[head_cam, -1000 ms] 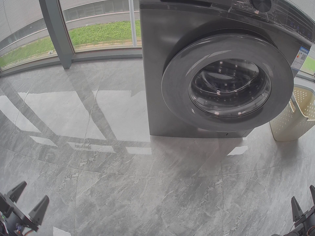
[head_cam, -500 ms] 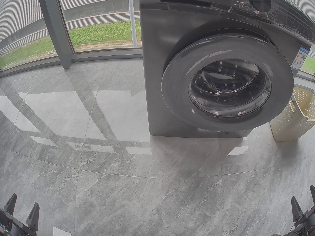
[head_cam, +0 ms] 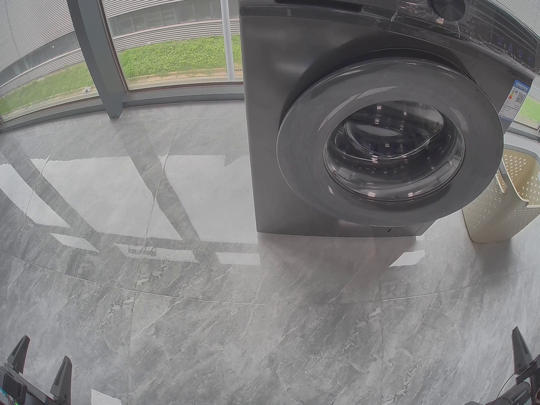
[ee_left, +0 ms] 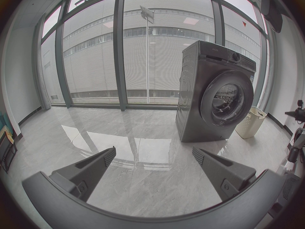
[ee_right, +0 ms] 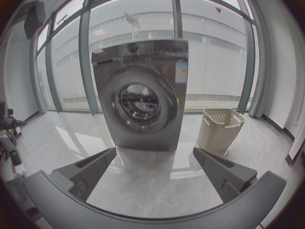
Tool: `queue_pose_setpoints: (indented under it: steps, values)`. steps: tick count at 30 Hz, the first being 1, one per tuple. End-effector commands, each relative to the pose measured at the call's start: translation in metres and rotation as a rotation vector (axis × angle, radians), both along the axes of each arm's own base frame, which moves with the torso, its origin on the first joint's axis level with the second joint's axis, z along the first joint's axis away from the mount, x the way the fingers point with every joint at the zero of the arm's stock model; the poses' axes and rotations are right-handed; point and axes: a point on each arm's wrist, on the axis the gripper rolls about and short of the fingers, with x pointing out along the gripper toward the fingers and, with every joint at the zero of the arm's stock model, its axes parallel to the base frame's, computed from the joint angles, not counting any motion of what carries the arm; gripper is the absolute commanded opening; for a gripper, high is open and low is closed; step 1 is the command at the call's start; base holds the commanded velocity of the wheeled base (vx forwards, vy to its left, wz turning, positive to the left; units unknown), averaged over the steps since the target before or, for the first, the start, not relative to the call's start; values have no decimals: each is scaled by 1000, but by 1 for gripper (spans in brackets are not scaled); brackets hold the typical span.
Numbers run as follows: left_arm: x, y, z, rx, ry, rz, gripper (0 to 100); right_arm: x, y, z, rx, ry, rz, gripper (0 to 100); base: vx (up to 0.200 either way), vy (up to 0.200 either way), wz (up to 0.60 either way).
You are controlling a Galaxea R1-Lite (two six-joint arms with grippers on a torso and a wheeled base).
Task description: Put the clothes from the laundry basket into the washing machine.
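The left gripper is hanging low over the gray floor, with its two fingers spread wide apart. The right gripper is hanging low too, fingers wide apart and holding nothing. Well ahead of both, the washing machine is standing with its round door closed. The cream laundry basket is sitting just beside its right side.
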Motion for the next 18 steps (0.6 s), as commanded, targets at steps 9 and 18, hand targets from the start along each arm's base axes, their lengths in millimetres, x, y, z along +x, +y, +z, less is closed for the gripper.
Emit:
queue_pose_setpoints:
  steps: [9,18]
  values:
    - [0,0,-6,-5,0,-19,100,56,1,51,190,319,88,100,0,-200,0]
    - [0,0,-6,8,0,-23,100,142,4,69,253,322,101,100,0,-200,0]
